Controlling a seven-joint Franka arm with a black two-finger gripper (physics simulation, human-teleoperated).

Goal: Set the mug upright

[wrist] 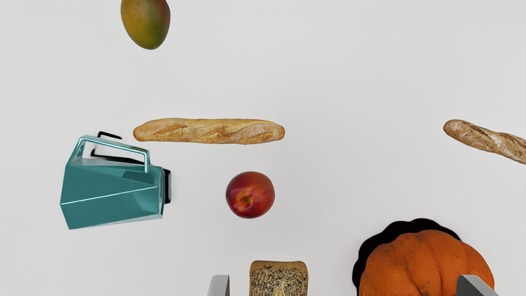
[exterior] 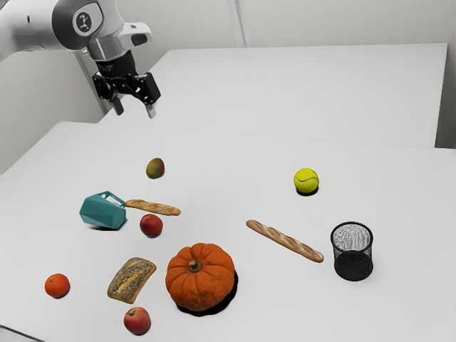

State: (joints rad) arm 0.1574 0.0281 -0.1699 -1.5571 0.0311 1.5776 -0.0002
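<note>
As the exterior view shows it, the mug (exterior: 103, 212), teal and faceted, lies tipped on its side on the white table (exterior: 235, 160), toward the exterior view's left, with its handle on the side toward the mango. Just beside the mug: one short baguette (exterior: 153, 207), its near end close to the handle but apart from it in the wrist view. Next to both, one red fruit (exterior: 151, 225), near the baguette and clear of the mug. Farther out, one mango (exterior: 155, 168), green and reddish, on the arm's side of the baguette. Opposite, toward the exterior view's near edge: one seeded bread piece (exterior: 132, 279); one small orange fruit (exterior: 57, 286); one red apple (exterior: 137, 320), near the bread piece; one ribbed pumpkin (exterior: 200, 276) with a stubby stem, the bulkiest item. Toward the exterior view's right: one longer loaf (exterior: 284, 241), set aslant; one yellow tennis ball (exterior: 306, 179); one black mesh basket (exterior: 353, 253), upright, near the loaf's end. Arm fitting: one black two-finger claw (exterior: 135, 111), pointing down, raised well apart from the mug, open, its fingers standing wide of each other in the wrist view.
</note>
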